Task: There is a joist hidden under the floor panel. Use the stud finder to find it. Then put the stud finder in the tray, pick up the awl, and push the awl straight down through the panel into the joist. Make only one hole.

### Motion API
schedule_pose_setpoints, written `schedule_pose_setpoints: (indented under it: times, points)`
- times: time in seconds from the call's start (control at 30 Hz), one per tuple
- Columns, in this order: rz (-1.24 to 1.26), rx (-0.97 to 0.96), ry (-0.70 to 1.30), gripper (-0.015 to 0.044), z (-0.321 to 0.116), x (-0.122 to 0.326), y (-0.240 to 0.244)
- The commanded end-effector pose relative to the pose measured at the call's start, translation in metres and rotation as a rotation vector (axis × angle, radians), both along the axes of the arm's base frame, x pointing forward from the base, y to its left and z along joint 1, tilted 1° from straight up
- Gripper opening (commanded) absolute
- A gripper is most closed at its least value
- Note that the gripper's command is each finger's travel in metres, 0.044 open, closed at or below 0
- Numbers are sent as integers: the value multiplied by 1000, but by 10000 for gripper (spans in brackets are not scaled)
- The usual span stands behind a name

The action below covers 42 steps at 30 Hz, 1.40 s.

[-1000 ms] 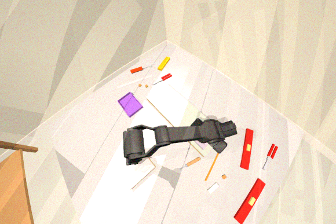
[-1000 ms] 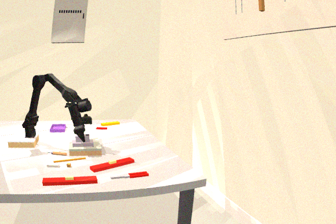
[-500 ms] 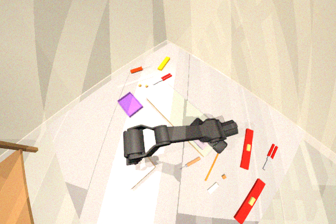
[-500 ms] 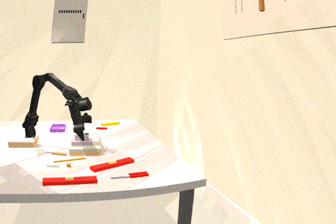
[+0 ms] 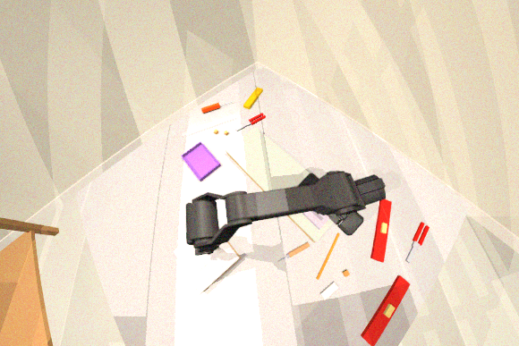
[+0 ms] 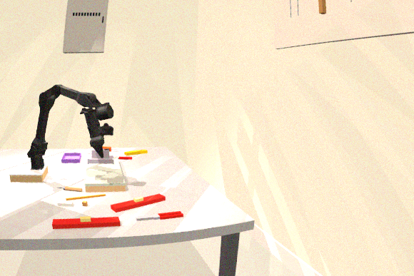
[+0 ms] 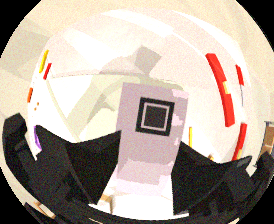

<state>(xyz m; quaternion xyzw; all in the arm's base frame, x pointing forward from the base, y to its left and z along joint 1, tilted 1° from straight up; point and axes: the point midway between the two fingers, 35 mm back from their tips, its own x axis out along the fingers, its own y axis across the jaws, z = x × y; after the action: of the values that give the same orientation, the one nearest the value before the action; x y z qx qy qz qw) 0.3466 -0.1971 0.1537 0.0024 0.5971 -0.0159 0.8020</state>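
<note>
My gripper [image 6: 101,155] [image 7: 151,138] is shut on the pale pinkish-grey stud finder [image 5: 317,221] [image 6: 93,160] [image 7: 130,107]. It holds the stud finder raised above the pale greenish floor panel [image 5: 286,159] [image 6: 115,179], over its end nearer the pencil. The stud finder's square screen is dark in the wrist view. The purple tray [image 5: 201,162] [image 6: 71,158] is empty. The awl [image 5: 298,249] [image 6: 73,189], with a light orange handle and thin metal tip, lies beside the panel. The joist is hidden, and the arm covers part of the panel in the top view.
An orange pencil [image 5: 327,257], a small orange block [image 5: 345,273] and a white block [image 5: 329,290] lie near the awl. Two red levels [image 5: 381,235] [image 5: 380,319] and red-handled pliers [image 5: 421,233] lie farther right. A yellow bar [image 5: 253,98] and an orange-handled tool [image 5: 210,108] lie at the back.
</note>
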Motion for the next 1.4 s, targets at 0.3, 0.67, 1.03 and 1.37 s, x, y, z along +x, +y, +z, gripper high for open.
schedule_pose_setpoints:
  times: [0.3,0.67,1.03,1.37]
  points:
    - [62,-16,-20,0,20,10,21]
    - [248,-13,-18,0,14,33,93]
    - [434,-11,-16,0,8,42,167]
    - [603,-9,-14,0,3,38,234]
